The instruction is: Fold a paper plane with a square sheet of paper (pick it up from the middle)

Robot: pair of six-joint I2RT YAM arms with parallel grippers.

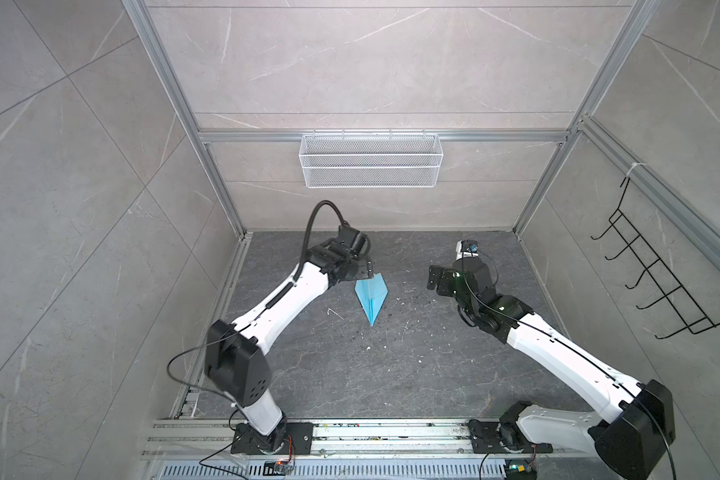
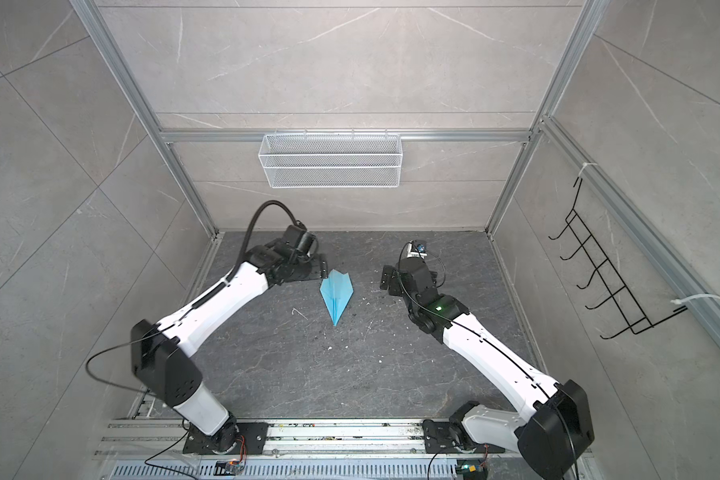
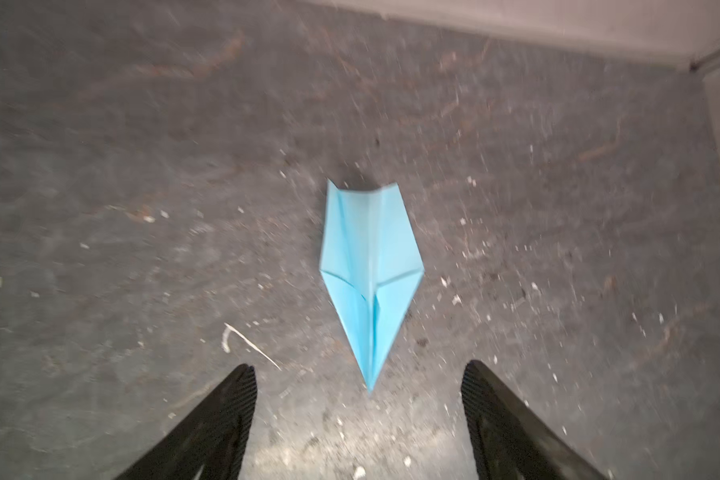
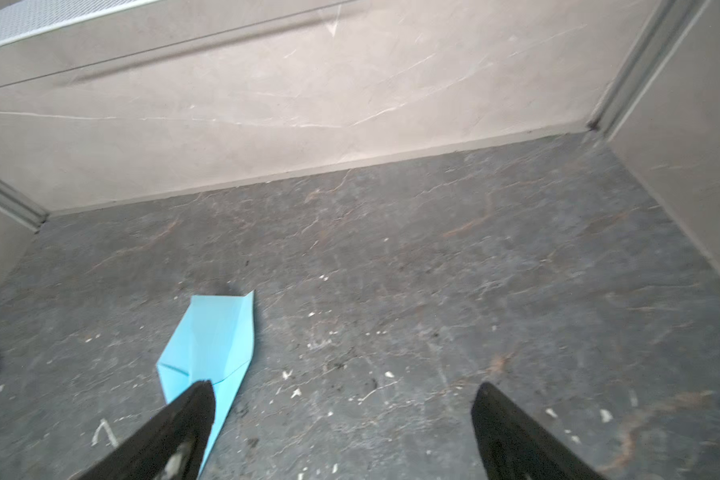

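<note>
In both top views the paper plane point(image 1: 371, 297) lies flat on the dark stone table point(image 1: 412, 374) just below the middle of the frame. Its nose points toward the lower edge, with the wings spread either side of the centre crease. The left gripper point(image 1: 367, 272) sits at the plane's tail, up and to the left, very close; whether it touches I cannot tell. The right gripper point(image 1: 434, 279) hangs off to the right, clearly apart. The left wrist view shows that gripper's fingers point(image 3: 225, 415) spread wide with nothing between them, the plane lying whole on the table beyond. The right wrist view shows the same wide, empty spread; one finger point(image 4: 184, 424) merely overlaps the plane's front part. I judge the folding finished: the dart rests free, so neither arm needs a hold.
</note>
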